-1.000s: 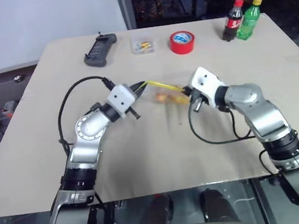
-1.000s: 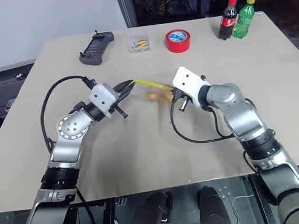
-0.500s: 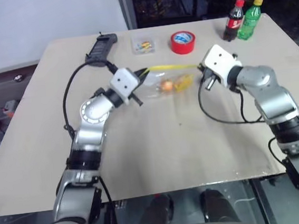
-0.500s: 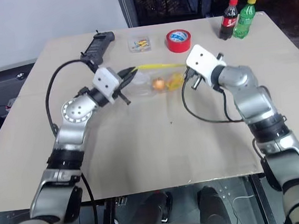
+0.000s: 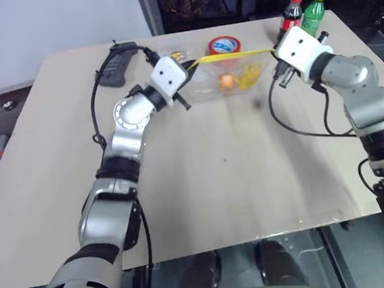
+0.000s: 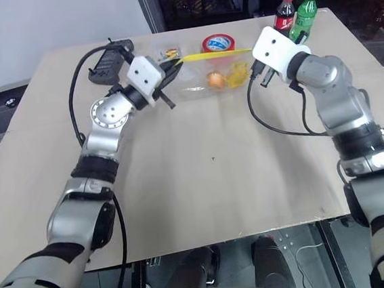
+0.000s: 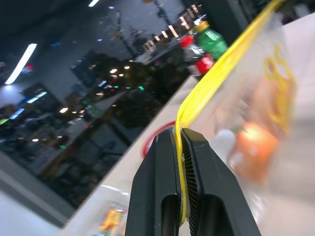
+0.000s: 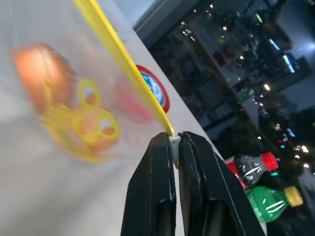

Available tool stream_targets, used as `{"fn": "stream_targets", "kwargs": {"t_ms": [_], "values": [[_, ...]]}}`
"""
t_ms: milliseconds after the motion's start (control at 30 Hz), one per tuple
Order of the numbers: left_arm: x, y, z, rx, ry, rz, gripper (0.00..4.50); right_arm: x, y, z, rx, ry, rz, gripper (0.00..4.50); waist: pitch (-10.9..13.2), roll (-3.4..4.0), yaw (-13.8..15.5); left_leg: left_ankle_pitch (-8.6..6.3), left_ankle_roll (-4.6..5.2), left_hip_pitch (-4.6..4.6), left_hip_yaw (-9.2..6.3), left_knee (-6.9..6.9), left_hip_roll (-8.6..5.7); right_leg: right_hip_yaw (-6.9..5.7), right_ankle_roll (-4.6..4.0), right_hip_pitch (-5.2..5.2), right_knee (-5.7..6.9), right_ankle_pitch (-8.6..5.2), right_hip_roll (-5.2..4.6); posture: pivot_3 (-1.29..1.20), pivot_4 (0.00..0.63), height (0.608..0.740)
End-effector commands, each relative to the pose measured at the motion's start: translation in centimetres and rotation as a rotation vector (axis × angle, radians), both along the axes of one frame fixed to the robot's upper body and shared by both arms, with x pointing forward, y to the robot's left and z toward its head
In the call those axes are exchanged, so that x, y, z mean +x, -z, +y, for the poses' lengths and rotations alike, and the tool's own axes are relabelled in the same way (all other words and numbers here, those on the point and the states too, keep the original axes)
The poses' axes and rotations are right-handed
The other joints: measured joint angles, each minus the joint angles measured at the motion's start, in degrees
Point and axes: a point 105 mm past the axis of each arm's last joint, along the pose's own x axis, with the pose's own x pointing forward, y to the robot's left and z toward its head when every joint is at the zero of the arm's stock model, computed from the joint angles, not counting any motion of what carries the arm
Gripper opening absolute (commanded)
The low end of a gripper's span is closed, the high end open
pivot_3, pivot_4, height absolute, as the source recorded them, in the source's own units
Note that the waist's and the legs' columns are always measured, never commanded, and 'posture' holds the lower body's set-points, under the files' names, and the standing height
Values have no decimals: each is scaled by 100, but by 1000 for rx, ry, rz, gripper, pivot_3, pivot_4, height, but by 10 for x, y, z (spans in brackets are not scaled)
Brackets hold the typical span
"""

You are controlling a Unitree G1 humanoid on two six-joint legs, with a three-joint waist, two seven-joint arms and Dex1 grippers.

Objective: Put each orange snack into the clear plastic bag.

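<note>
Both arms have lifted the clear plastic bag (image 5: 230,79) toward the frame's upper centre. Left gripper (image 7: 180,142) pinches the yellow strip's left end, right gripper (image 8: 175,143) its right; an orange snack (image 5: 226,81) hangs inside. Pulling harder could tear a corner free.

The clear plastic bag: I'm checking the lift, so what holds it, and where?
Both grippers hold the clear plastic bag by its yellow seal strip: left gripper at one end, right gripper at the other.
</note>
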Motion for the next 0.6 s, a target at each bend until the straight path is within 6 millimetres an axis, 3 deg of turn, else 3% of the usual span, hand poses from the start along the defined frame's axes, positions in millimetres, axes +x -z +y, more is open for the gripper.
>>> {"fn": "stream_targets", "kwargs": {"t_ms": [33, 133, 200, 300, 400, 533, 600], "values": [[-25, 19, 5, -13, 34, 57, 0, -28, 2, -2, 81, -20, 16, 111, 0, 1, -28, 0, 0, 0, 0, -2, 0, 2, 0, 0, -2, 0, 2, 0, 150, 740], [-56, 56, 0, 54, 91, 155, 0, -62, 48, 23, 43, -124, 138, 111, 0, 1, -22, 0, 0, 0, 3, -4, -2, 11, 0, -9, 27, 0, 7, 0, 150, 740], [-75, 71, -1, 66, 141, 242, 0, -78, 65, 31, 45, -157, 174, 111, -1, 3, -8, 0, 0, 9, 5, 3, -1, 16, -1, -6, 48, -1, 10, 0, 150, 740], [-96, 76, 6, 30, 177, 352, 1118, -96, 85, 31, 57, -185, 218, 1158, 0, 6, 69, 0, -1, 19, 13, 28, -2, 25, 0, 0, 80, 0, 14, 0, 150, 740], [-106, 74, 15, -7, 182, 415, 2542, -105, 97, 17, 84, -170, 277, 2662, 2, 6, 195, -3, 2, 64, 14, 32, -1, 21, 5, 52, 71, 6, 18, 0, 150, 740], [-118, 70, 37, -80, 146, 506, 4269, -114, 99, -20, 93, -118, 356, 4430, 6, 11, 313, -22, 29, 127, 13, 20, 0, 15, 6, 120, 44, 5, 19, 0, 150, 740], [-128, 69, 46, -114, 164, 574, 4443, -114, 95, -34, 133, -79, 357, 4497, 5, 10, 318, -23, 28, 131, 9, 19, 2, 11, 6, 128, 38, 5, 20, 0, 150, 740]]}}
